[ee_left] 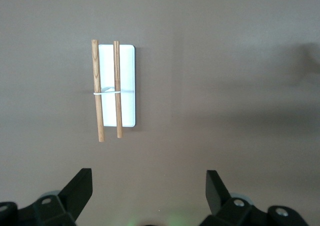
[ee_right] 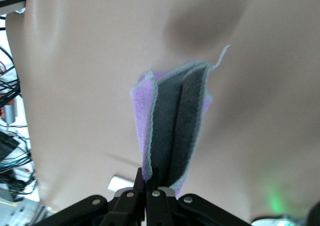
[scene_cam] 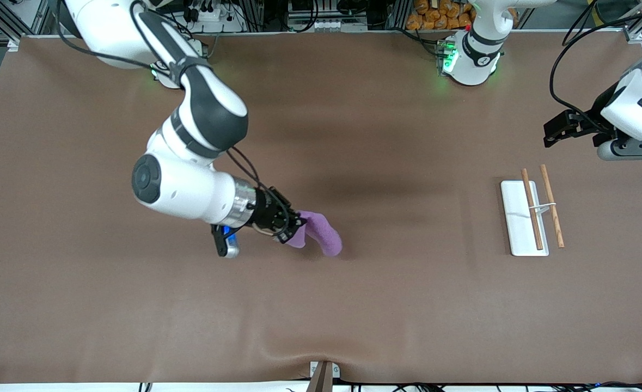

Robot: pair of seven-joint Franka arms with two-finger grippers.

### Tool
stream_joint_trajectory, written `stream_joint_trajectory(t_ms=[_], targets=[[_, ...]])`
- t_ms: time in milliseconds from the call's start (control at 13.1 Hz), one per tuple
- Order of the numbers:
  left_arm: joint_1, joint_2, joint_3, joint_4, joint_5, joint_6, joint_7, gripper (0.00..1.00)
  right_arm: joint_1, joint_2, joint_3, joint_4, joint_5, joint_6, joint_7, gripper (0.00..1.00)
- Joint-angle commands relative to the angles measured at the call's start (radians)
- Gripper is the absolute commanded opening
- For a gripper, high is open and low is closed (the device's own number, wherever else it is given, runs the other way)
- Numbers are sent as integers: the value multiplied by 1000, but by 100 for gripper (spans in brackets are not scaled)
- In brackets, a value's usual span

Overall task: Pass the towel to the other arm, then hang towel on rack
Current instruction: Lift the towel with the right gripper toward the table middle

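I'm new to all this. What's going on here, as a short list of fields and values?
towel: purple cloth, hanging from the right gripper
right gripper: shut on the towel, held over the middle of the table
left gripper: open, empty, waiting above the rack
rack: white base with two wooden rods, toward the left arm's end of the table
handover: not yet done

Folded purple towel (scene_cam: 321, 233) hangs pinched above the table; white two-rod rack (scene_cam: 532, 215) stands bare.
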Motion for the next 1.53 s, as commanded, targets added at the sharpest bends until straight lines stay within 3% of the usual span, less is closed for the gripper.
stream_joint_trajectory(t_ms=[0, 305, 535, 764, 1069, 1451], targets=[[2, -1, -1, -4, -49, -23, -4, 100, 33, 2, 2, 33, 16, 63, 155, 0], [-5, 9, -1, -4, -53, -23, -11, 100, 116, -1, -1, 33, 13, 158, 402, 0], [-18, 28, -4, 2, -55, -17, -24, 100, 201, 1, -20, 33, -1, 330, 563, 0], [-28, 37, -2, 3, -101, -3, -56, 100, 201, 8, -17, 31, -1, 365, 596, 0], [-67, 51, -4, 11, -147, 75, -190, 100, 219, 27, -17, 28, -1, 526, 704, 0], [-145, 138, -4, 91, -197, 143, -376, 100, 240, 31, -26, 27, -7, 534, 726, 0]])
